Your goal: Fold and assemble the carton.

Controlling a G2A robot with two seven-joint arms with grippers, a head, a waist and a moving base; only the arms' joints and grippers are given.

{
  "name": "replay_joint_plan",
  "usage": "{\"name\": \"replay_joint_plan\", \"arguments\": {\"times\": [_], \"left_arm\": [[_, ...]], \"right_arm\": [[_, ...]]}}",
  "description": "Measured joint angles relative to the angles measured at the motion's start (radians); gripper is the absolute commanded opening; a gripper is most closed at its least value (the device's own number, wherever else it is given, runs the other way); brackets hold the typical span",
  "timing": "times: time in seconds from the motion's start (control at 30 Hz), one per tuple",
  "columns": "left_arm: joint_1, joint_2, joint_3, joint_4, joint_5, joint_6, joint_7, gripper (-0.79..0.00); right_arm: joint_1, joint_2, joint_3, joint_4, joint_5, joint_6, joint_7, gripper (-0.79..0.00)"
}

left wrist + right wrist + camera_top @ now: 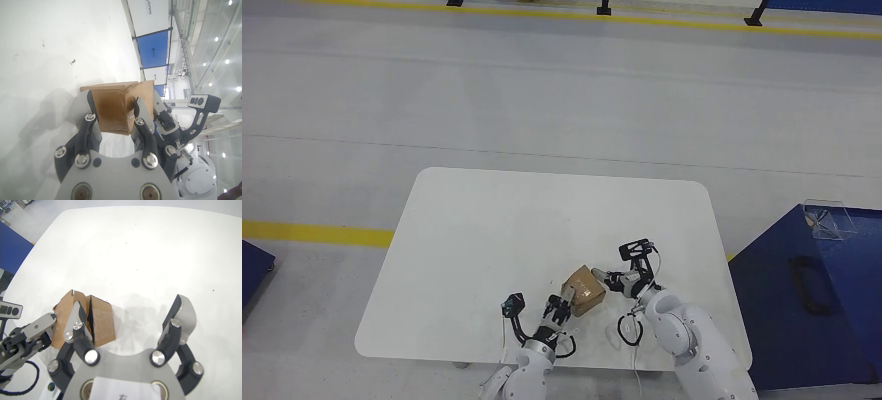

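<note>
A small brown carton stands on the white table near its front edge. My left gripper is at the carton's near-left side. In the left wrist view, the left gripper is shut on the carton, one finger on each side of it. My right gripper is open at the carton's right side. One of its fingers lies over the slit between the carton's flaps, and the other stands over bare table. The left gripper's finger presses the carton's near-left side.
A blue bin stands just right of the table, with a clear plastic piece on its top. The table's front edge lies close behind both arms. Bare table stretches to the left and toward the back.
</note>
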Motion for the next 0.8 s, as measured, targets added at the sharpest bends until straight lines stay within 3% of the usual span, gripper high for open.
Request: {"name": "replay_joint_plan", "arguments": {"times": [0.8], "left_arm": [[-0.025,-0.005,0.019,0.037,0.014,0.034,0.028,-0.409]], "right_arm": [[0.037,0.000,-0.010,0.036,0.045,0.012,-0.026,0.000]]}}
